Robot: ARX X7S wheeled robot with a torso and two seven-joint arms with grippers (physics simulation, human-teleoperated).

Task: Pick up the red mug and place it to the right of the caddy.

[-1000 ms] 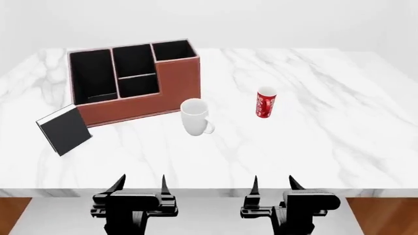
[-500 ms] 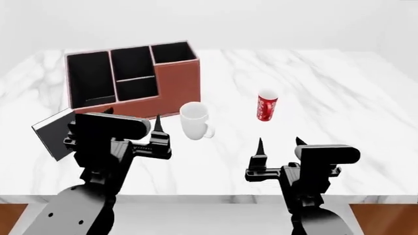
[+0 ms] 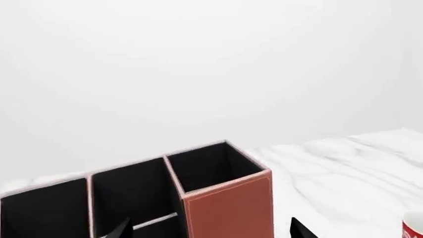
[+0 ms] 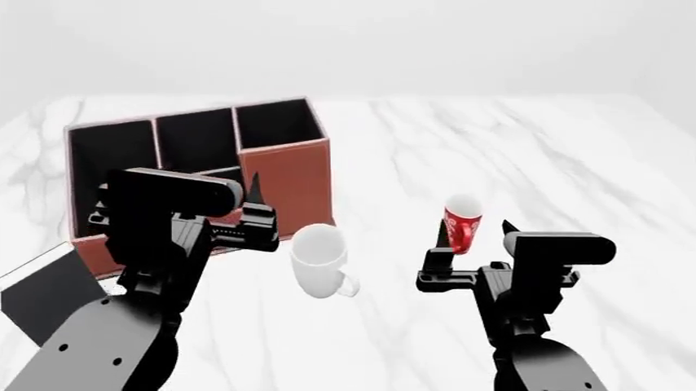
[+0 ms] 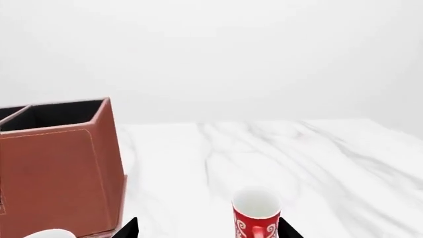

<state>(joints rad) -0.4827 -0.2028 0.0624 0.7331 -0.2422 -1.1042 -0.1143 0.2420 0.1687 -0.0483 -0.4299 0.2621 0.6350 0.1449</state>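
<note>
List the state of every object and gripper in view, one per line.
Red mug: upright on the table, free.
White mug: upright, free.
Caddy: upright, its visible compartments look empty.
Book: closed.
Left gripper: open, empty.
Right gripper: open, empty, red mug just beyond it.

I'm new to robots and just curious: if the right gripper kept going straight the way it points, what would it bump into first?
Most likely the red mug: it stands upright just ahead of the open right gripper, roughly in line with the gap between its fingers. Exact depth is hard to judge.
</note>
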